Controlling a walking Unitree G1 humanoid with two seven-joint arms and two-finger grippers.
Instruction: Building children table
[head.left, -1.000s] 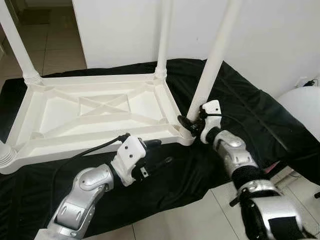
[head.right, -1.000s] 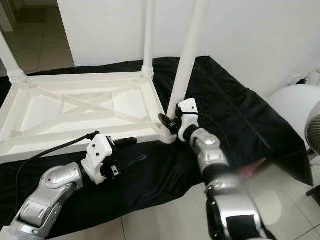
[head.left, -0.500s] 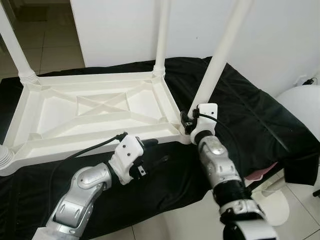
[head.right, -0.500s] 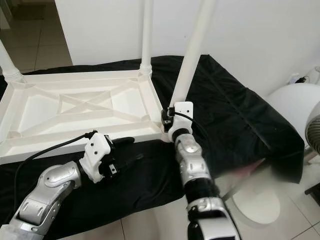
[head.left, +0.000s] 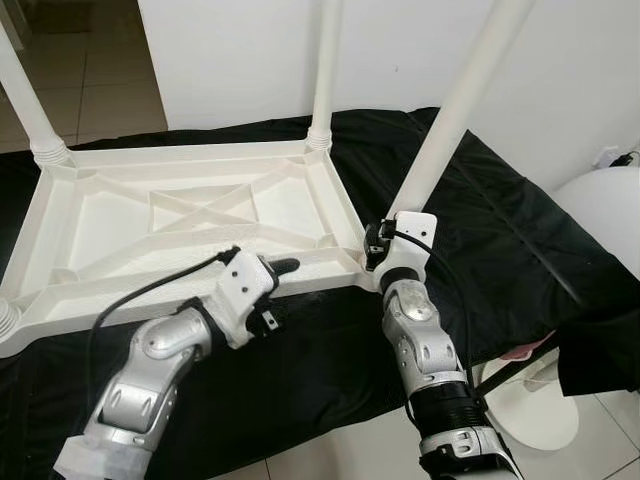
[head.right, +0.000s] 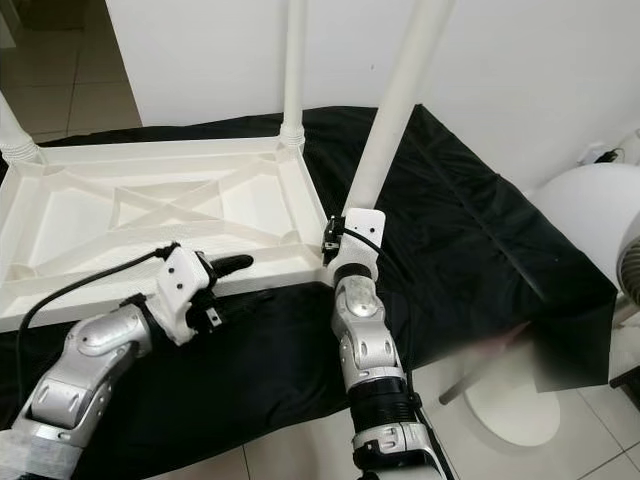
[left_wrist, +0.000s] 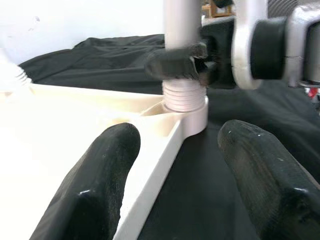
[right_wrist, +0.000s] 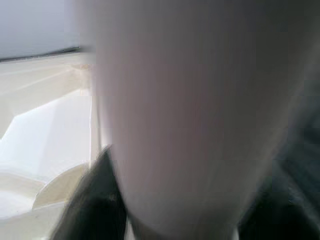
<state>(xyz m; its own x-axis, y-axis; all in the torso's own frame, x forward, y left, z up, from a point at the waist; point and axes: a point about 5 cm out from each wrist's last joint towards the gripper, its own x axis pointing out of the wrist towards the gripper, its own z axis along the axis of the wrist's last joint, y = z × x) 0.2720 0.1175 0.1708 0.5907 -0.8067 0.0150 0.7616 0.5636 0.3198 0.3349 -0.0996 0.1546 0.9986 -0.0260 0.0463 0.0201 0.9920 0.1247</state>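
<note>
At the near right corner of the upturned table (head.left: 190, 215), your right gripper (head.left: 376, 247) has the leg (head.left: 440, 140).

Its fingers are closed round the leg just above the threaded collar, which sits in the corner socket; the leg's long axis rises from there, tilted a little away from the table. Your left gripper (head.left: 283, 267) holds nothing, its fingers (left_wrist: 107, 172) spread wide and straddling the table's near rim, pointing at that same corner. Judging by this, the right arm does the turning; 3 other legs already stand.
</note>
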